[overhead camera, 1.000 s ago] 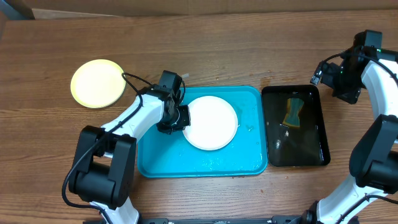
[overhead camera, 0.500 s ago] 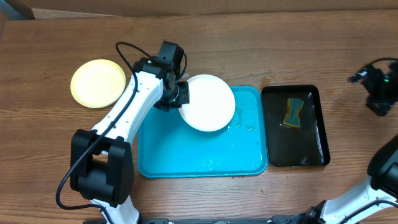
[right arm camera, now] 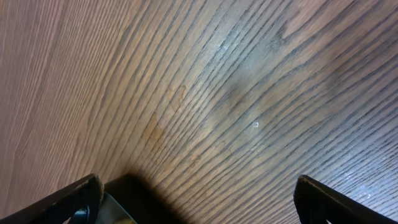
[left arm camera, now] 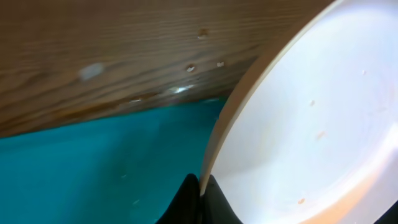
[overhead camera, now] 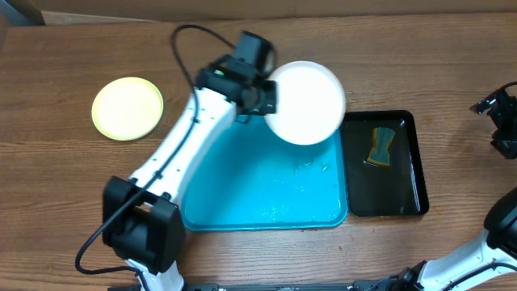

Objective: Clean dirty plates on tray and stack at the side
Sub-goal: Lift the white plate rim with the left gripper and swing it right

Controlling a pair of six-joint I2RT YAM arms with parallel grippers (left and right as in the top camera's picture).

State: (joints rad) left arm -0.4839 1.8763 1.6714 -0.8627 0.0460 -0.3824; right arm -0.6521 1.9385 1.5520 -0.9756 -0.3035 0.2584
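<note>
While left end effector [left arm camera: 200, 198] pinches smooth round plate [overhead camera: 307, 103], right end effector [right arm camera: 198, 200] splayed over grained wooden table [right arm camera: 217, 93]

- It looked like a robotics lab bench: a left arm [overhead camera: 182, 141] and a right arm [overhead camera: 506, 125] stood at a wood-grain table [overhead camera: 404, 56].
- A turquoise tray [overhead camera: 258, 186] and a black tray [overhead camera: 388, 192] holding a sponge [overhead camera: 381, 145] made a staged dishwashing setup.

Layout, seen from above. Large tray [overhead camera: 242, 186] at the centre of the table [overhead camera: 242, 48]. Narrow tray [overhead camera: 404, 206] just beside it on the right, with a sponge [overhead camera: 381, 145] in its far half. First plate [overhead camera: 127, 107] on the table, left of the large tray and apart from it. Second plate [overhead camera: 311, 101] above the large tray's far right corner, its left rim in the left gripper [overhead camera: 269, 97].
</note>
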